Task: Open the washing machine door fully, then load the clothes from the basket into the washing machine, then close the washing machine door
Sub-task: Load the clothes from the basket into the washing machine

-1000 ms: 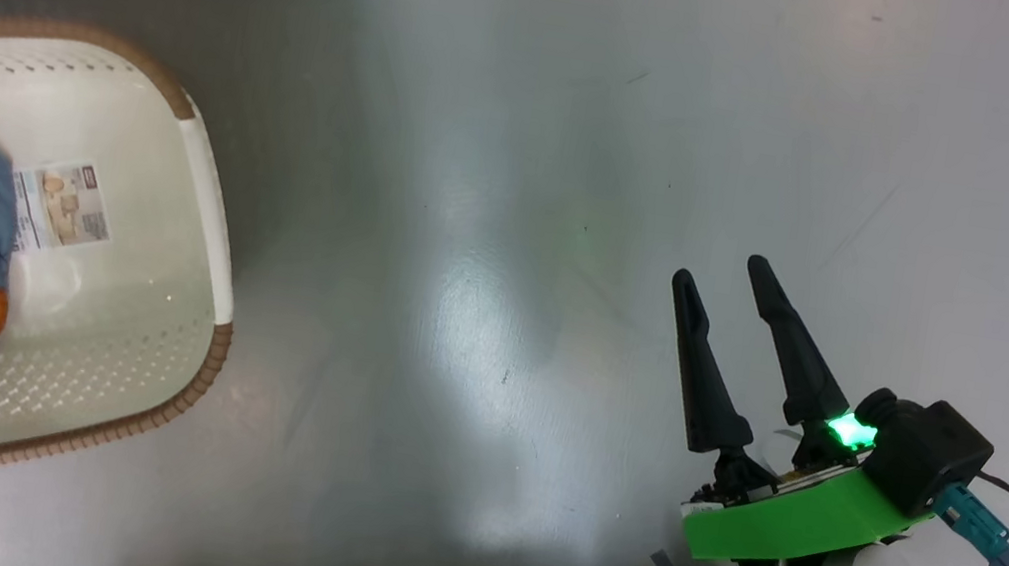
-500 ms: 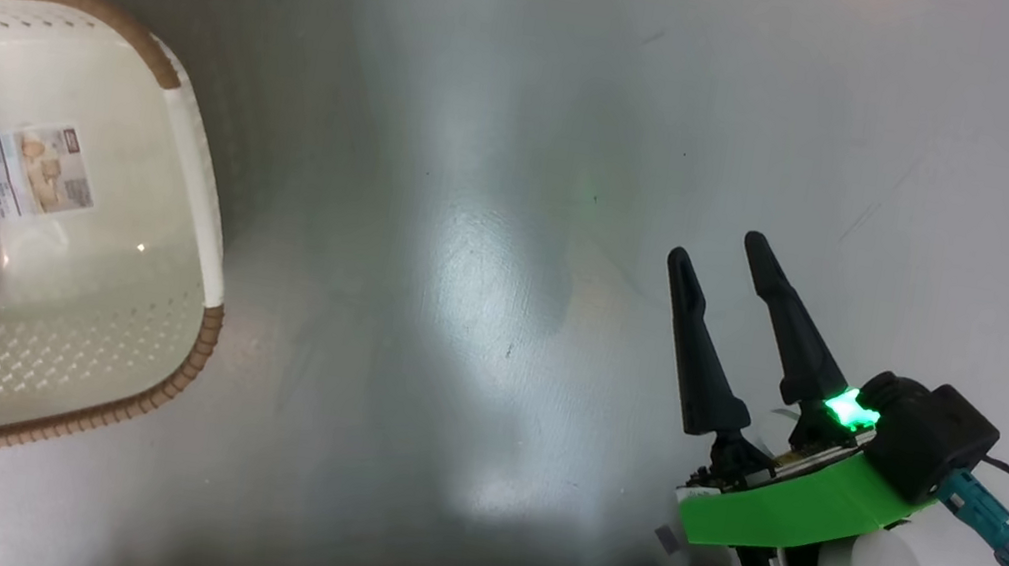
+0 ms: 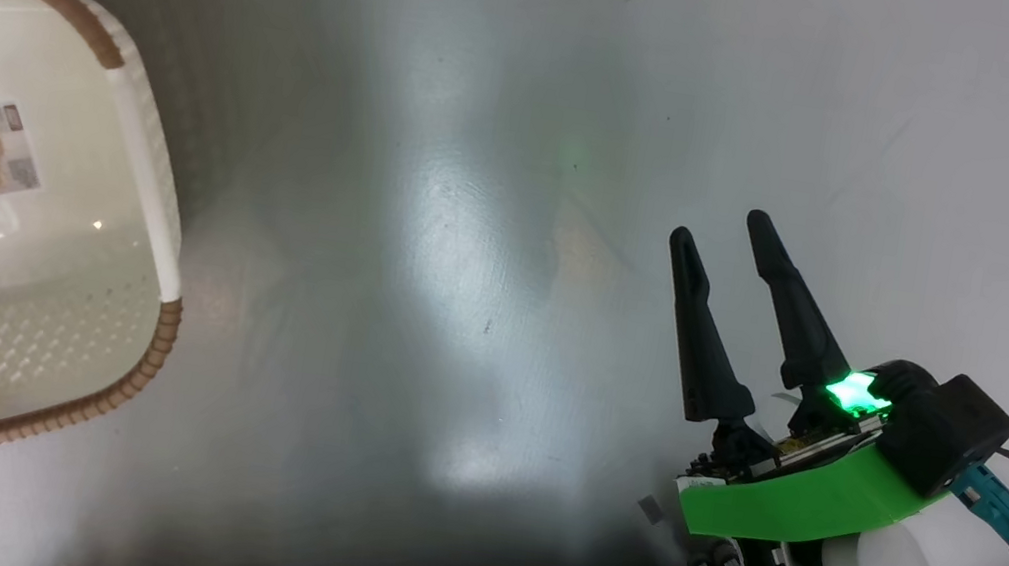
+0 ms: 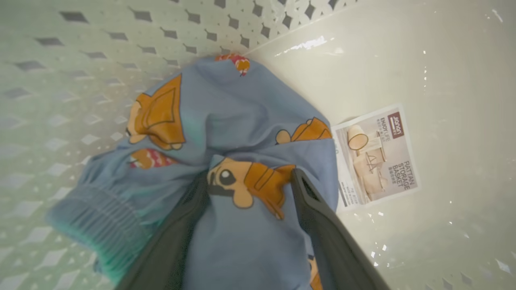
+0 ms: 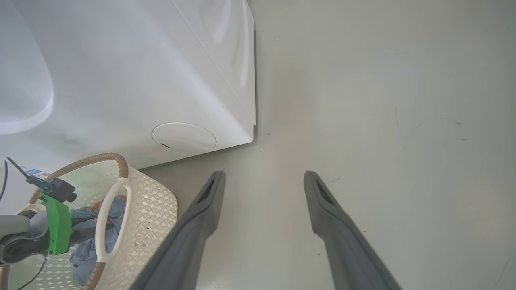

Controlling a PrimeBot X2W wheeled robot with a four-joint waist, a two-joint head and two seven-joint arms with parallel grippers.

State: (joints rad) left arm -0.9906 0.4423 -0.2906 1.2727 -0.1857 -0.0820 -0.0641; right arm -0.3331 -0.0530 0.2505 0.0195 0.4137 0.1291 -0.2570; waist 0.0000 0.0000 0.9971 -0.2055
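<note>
Loading looks unfinished: blue clothes (image 4: 242,108) lie mid-frame in the basket (image 4: 403,60), the left gripper (image 4: 250,177) spread astride them, not pinching, while the right gripper (image 3: 721,226) hangs spread and empty at lower right.

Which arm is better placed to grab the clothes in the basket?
Left. The left gripper is inside the basket, open fingers either side of the blue clothes; the right gripper hangs open over bare floor.
</note>
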